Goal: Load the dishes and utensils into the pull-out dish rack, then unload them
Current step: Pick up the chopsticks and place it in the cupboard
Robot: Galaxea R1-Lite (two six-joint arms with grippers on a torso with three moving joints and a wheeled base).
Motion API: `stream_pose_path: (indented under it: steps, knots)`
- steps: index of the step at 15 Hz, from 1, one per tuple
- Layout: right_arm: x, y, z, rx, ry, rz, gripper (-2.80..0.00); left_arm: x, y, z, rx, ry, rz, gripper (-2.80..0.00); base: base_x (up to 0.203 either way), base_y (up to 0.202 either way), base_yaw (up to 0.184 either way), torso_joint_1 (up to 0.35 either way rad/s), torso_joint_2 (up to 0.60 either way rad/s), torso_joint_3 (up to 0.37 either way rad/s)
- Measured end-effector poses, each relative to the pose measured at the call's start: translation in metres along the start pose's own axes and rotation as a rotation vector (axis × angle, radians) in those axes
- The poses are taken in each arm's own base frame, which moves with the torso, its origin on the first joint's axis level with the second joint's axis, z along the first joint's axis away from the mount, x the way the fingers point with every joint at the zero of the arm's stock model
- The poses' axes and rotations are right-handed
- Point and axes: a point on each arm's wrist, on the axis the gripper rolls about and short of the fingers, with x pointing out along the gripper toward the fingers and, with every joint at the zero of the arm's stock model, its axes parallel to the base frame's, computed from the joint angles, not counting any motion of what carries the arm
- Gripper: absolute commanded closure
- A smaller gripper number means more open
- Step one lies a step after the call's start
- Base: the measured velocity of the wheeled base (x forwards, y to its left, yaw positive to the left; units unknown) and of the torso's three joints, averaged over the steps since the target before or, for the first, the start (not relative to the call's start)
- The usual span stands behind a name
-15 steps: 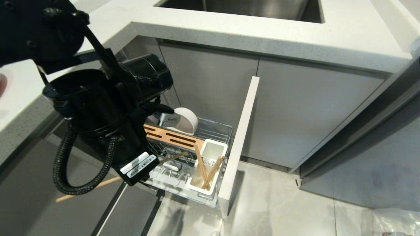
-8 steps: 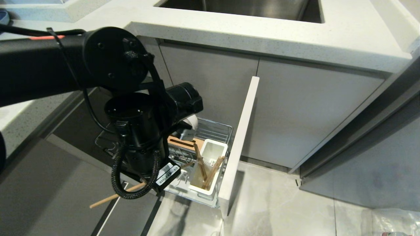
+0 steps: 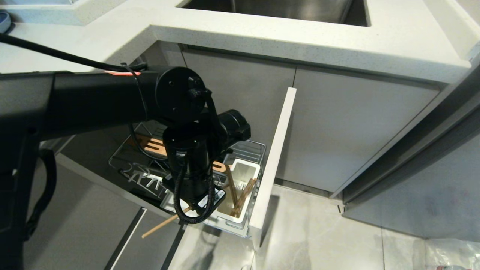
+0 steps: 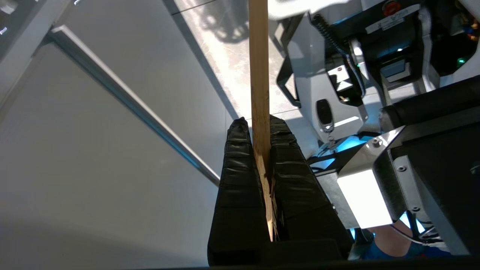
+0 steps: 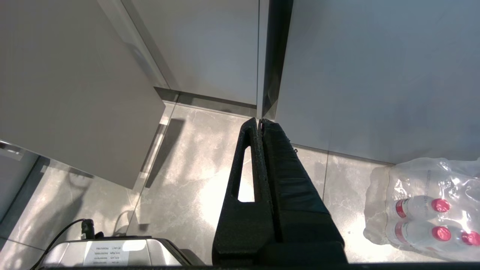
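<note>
The left gripper (image 4: 261,123) pinches one chopstick (image 4: 258,75) above the pull-out dish rack (image 3: 245,148). Perhaps three more chopsticks (image 3: 240,197) lean in its one white utensil cup (image 3: 245,170), at the rack's front corner. The right gripper (image 5: 260,122) is pressed together, empty.

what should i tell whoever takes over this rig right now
Left tool: shut on one chopstick, over the near end of the pull-out dish rack; the stick's free end juts out past the rack's near edge.
Right tool: shut, empty, parked low over the floor.
Three more chopsticks stand in the white utensil cup.
The arm hides the bowl; no spoon shows.
The stick is going in, not coming out. The held chopstick needs placing.
</note>
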Motion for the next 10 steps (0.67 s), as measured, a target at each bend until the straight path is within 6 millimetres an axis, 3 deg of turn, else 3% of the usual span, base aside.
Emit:
stream_pose_path:
  steps: [10]
  knots:
    - [0.000, 0.000, 0.000, 0.000, 0.000, 0.000, 0.00, 0.021, -0.013, 0.010, 0.032, 0.067, 0.012, 0.00, 0.000, 0.000, 0.000, 0.000, 0.00, 0.000]
